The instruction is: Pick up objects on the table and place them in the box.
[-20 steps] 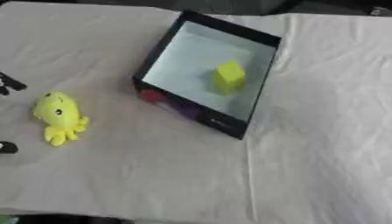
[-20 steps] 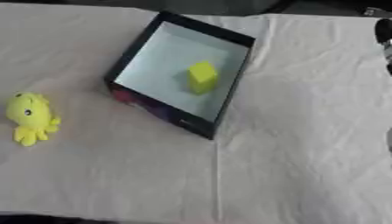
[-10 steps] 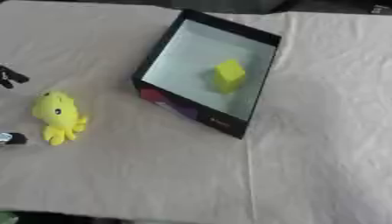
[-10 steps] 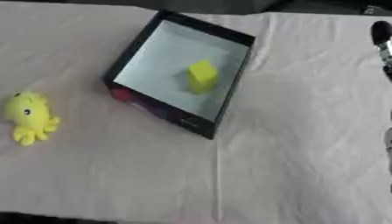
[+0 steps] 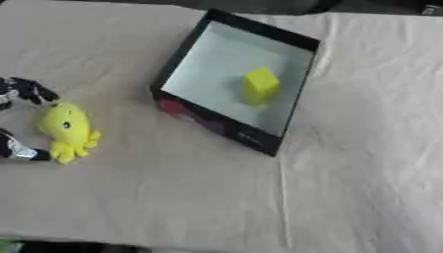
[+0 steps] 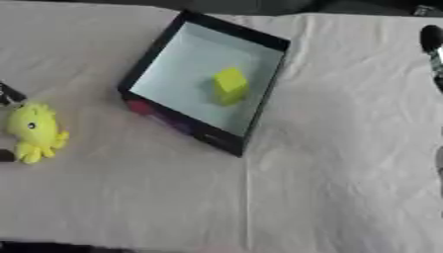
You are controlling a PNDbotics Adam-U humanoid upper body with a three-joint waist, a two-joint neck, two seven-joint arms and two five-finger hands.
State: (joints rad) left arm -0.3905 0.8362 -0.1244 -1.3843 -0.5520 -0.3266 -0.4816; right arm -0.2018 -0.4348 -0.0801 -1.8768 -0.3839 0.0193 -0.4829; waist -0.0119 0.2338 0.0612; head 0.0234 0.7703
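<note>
The left hand (image 5: 24, 94) has closed in from the left edge, its spread fingers now bracketing the yellow plush octopus (image 5: 67, 130) left of the box (image 5: 177, 65), not yet clasping it, so a grasp looks imminent.

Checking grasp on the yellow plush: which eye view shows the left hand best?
Left eye view: the left hand shows dark fingertips above and below the yellow plush, at the frame's left edge. The right eye view catches only slivers of it at its edge.

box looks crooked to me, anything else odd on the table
The box sits turned at an angle to the table edge, yellow block inside. The yellow octopus toy lies outside it. Nothing spilled or damaged.
</note>
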